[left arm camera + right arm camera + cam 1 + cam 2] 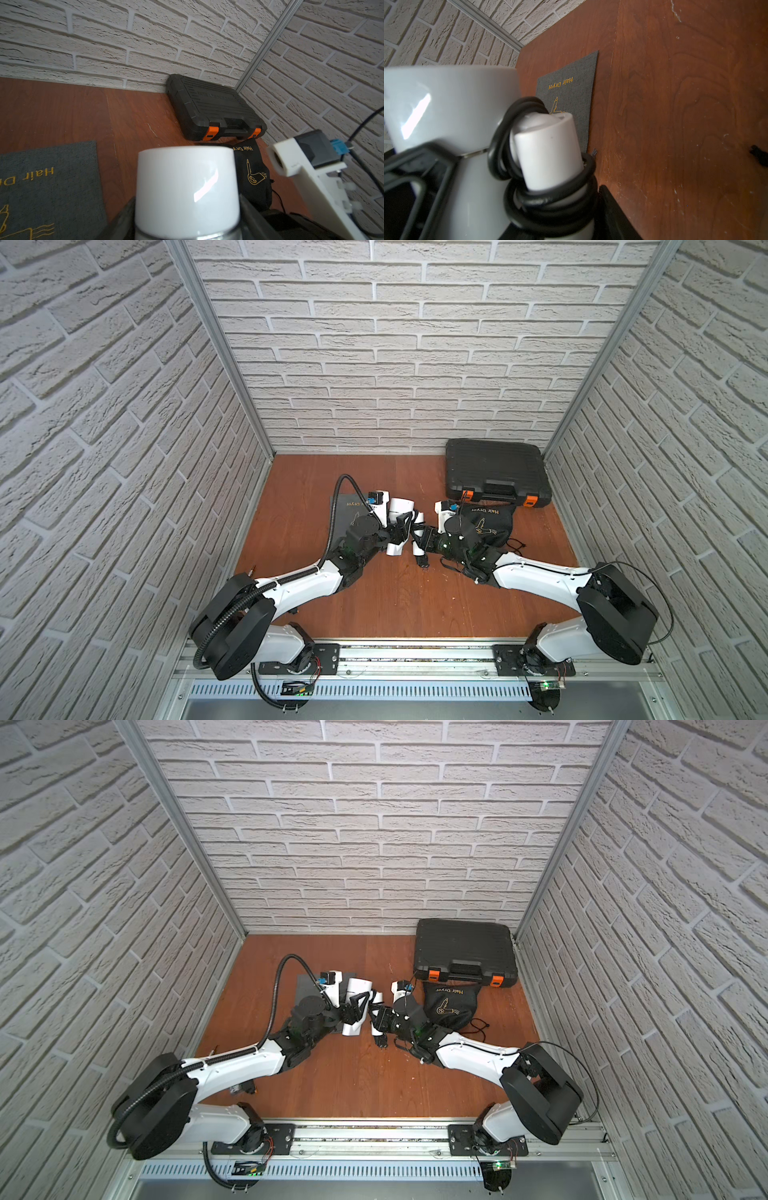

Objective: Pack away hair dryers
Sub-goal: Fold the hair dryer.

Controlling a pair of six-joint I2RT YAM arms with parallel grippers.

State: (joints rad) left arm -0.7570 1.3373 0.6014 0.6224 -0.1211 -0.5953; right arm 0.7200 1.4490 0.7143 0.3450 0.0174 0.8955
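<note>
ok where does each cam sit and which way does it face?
Both top views: high over the robot's base, looking down at the table; both arms, left gripper and right gripper on the white hair dryer.
Left wrist: left arm, facing over the dryer's barrel toward the black case; own fingers show.
Right wrist: right arm, facing past the corded handle toward the grey bag.
Shared: both wrists see dryer and grey bag.

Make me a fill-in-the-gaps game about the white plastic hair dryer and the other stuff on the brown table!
1. The black hard case has two ___ latches.
2. The black cord is wound round the white plastic hair dryer's ___.
3. The flat grey fabric bag carries the yellow words "Hair ___".

Missing words: orange; handle; Dryer.
</note>
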